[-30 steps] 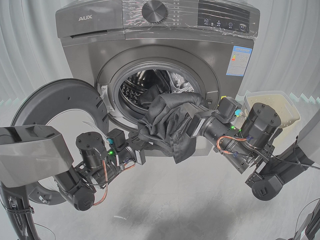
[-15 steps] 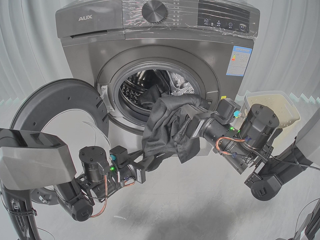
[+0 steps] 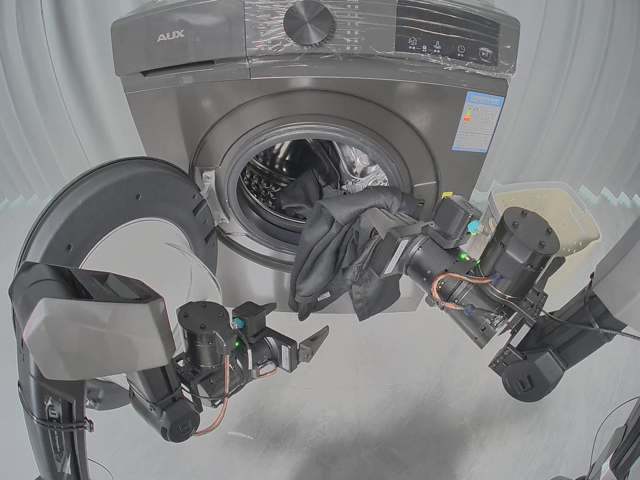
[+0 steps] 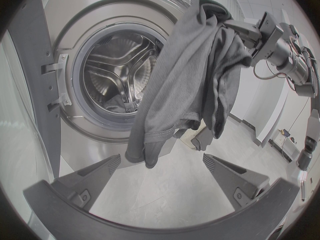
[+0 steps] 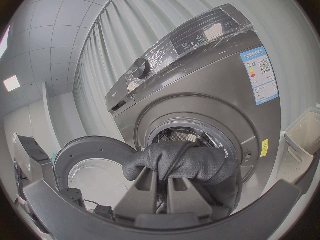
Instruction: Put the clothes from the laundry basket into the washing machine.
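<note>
Though limp, garment (image 3: 333, 255) in right gripper (image 5: 161, 180)

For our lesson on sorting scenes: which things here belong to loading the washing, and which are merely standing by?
Job: dark garment, right gripper shut on it, open left gripper, washing machine, laundry basket.
Bystanders: curtain, energy label, plastic film.

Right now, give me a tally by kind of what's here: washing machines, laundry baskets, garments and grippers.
Washing machine: 1
Laundry basket: 1
Garments: 3, the held garment, the drum garment and one over the basket's edge
Grippers: 2, the left gripper open, the right gripper shut on the held garment
Total: 7
</note>
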{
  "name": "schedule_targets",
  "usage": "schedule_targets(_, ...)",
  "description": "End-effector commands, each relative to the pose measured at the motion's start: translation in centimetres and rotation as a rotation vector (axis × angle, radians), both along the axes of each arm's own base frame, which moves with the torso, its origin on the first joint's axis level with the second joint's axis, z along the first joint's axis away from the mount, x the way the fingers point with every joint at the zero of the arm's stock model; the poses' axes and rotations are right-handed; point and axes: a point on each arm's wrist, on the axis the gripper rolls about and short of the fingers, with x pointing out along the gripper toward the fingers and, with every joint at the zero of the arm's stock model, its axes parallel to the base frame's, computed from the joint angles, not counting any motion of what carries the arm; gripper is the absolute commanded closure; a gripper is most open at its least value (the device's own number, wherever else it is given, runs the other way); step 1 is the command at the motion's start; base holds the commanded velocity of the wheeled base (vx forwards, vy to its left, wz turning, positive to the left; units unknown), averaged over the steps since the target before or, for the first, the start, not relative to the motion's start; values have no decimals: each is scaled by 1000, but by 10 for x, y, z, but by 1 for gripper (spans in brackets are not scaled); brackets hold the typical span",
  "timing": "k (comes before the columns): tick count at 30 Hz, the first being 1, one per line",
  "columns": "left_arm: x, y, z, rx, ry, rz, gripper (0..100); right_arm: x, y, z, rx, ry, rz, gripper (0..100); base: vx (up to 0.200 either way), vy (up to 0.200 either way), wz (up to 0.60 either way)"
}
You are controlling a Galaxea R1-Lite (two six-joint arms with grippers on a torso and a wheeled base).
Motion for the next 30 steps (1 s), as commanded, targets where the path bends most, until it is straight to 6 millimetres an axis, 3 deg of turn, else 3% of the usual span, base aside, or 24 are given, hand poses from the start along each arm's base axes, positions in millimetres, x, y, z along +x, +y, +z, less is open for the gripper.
schedule_targets(1,0,-1,-11,25,23,-4,0,0,0,0,1,-1,0,100,0,0,0)
schedule_targets(14,0,-1,-15,12,43,-16,0,-1,1,1,1,-1,3,100,0,0,0)
schedule_targets(20,9,-7,-9,-106,72,2,0,-1,1,0,1,-1,4,100,0,0,0)
schedule_targets(30,17,-6,-28,-106,122,-2,0,-1,2,-1,-1,1,8,100,0,0,0)
